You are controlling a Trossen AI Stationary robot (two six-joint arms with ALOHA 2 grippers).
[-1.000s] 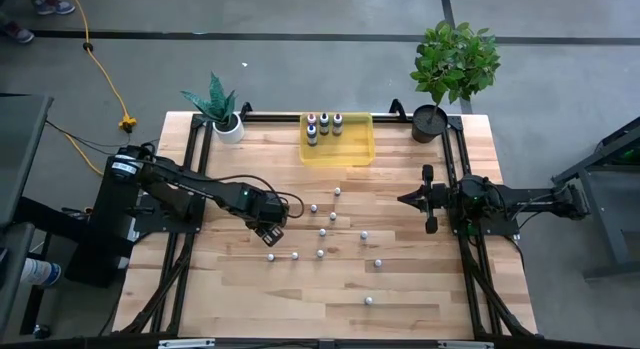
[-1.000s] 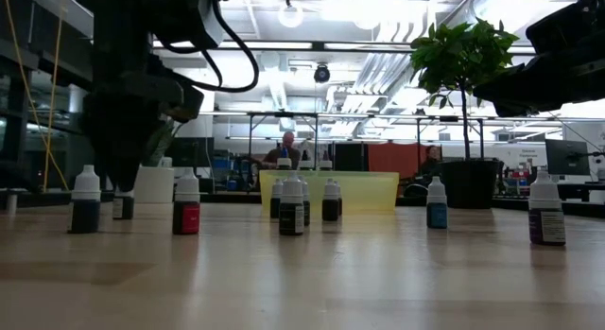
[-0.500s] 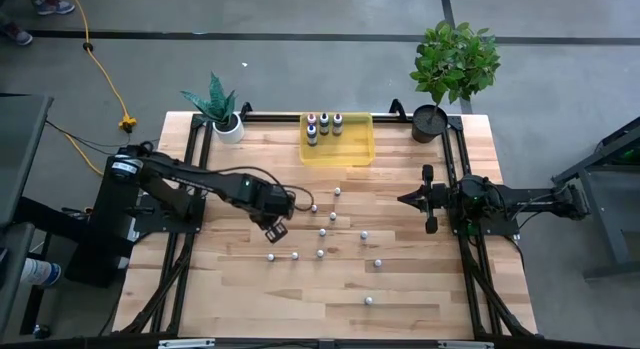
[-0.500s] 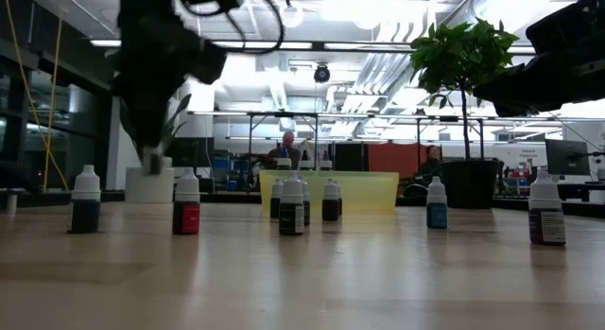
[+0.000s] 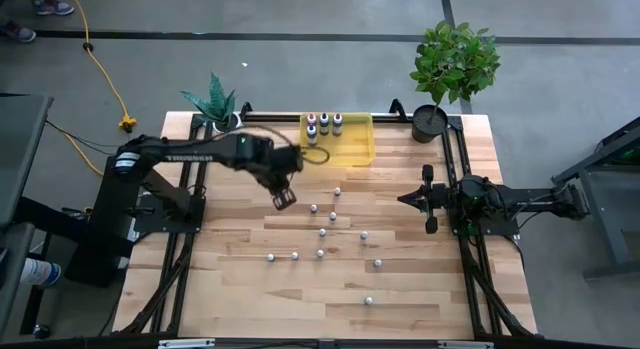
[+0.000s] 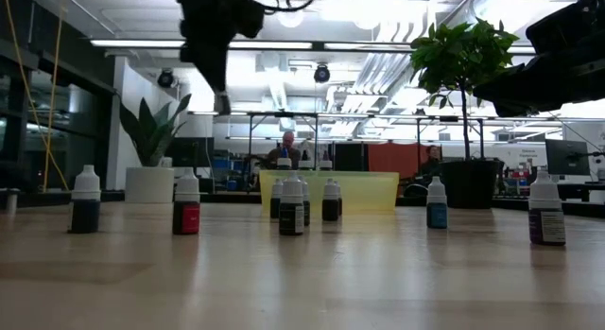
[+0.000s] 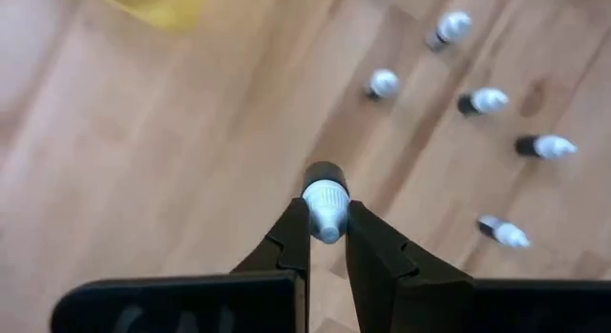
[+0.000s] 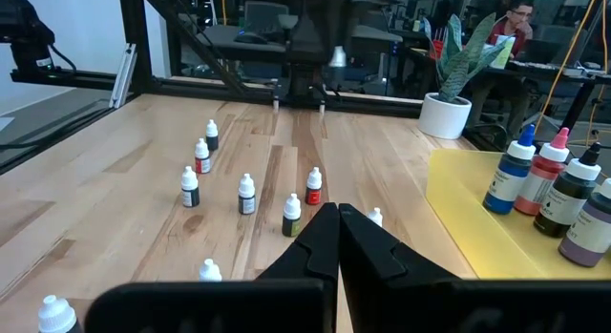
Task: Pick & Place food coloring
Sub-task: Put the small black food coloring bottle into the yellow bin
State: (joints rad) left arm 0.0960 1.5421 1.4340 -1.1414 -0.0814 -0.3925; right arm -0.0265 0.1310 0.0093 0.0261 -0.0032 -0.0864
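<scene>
We see the left gripper (image 7: 326,221) clamped on a small white-capped food coloring bottle (image 7: 325,195), raised above the table (image 5: 250,299), seemingly near the yellow tray (image 5: 355,149). The right gripper (image 8: 336,223) waits, fingers together.

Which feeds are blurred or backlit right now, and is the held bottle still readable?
Left wrist view: table streaked with motion blur, but the small bottle between the left gripper fingers stays sharp. Low view: bright ceiling lights silhouette that gripper. High view: evenly lit, left arm slightly smeared.
</scene>
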